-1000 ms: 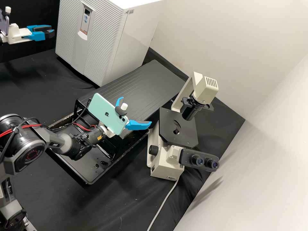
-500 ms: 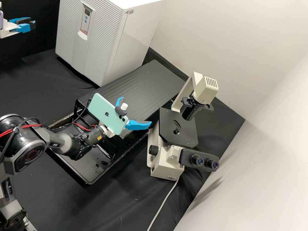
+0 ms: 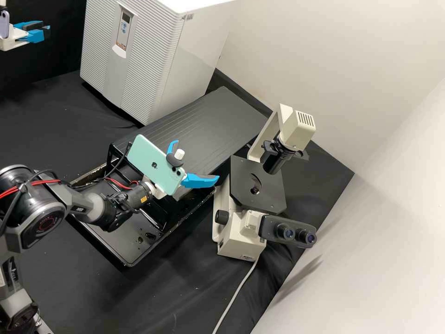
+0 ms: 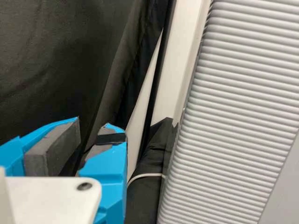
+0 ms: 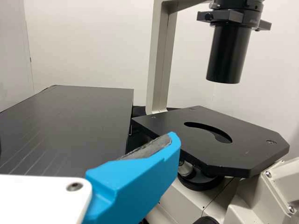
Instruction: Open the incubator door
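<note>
The white incubator (image 3: 199, 60) stands at the back left in the high view, its ribbed door (image 3: 148, 55) flush with the body. To the left of it, apart from the door, my left gripper (image 3: 45, 31) is held with its fingers slightly parted and nothing between them. The left wrist view shows the ribbed door (image 4: 238, 107) beyond the left gripper (image 4: 86, 144). Over the black platform's near end, beside the microscope, my right gripper (image 3: 194, 162) has its fingers spread wide and holds nothing. One blue finger of the right gripper (image 5: 140, 182) crosses the right wrist view.
A beige microscope (image 3: 245, 236) with a black stage stands right of the black platform (image 3: 204, 120). A black tray (image 3: 102, 236) with wet spots lies under the right arm. A pale wall (image 3: 361, 83) rises behind, and a cable runs from the microscope.
My left gripper has moved left and a little up in the high view, away from the incubator. The right arm and the door have kept still.
</note>
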You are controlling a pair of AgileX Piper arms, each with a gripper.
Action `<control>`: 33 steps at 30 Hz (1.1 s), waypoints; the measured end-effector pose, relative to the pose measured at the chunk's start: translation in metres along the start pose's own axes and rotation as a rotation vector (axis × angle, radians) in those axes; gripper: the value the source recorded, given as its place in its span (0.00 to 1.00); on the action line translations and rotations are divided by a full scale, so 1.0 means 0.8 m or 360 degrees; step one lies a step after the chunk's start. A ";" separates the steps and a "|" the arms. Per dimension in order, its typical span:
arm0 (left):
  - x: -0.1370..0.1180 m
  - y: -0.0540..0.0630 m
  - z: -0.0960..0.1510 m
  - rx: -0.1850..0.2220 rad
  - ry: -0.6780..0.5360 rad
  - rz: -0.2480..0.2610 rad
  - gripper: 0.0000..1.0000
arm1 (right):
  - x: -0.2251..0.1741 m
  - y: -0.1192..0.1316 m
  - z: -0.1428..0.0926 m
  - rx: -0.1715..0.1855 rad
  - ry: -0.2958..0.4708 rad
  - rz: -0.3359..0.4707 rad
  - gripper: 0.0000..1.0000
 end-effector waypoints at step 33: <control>0.094 -0.025 0.011 0.0031 -0.0009 -0.0239 0.00 | 0.000 0.000 0.000 0.0000 0.0000 0.0000 1.00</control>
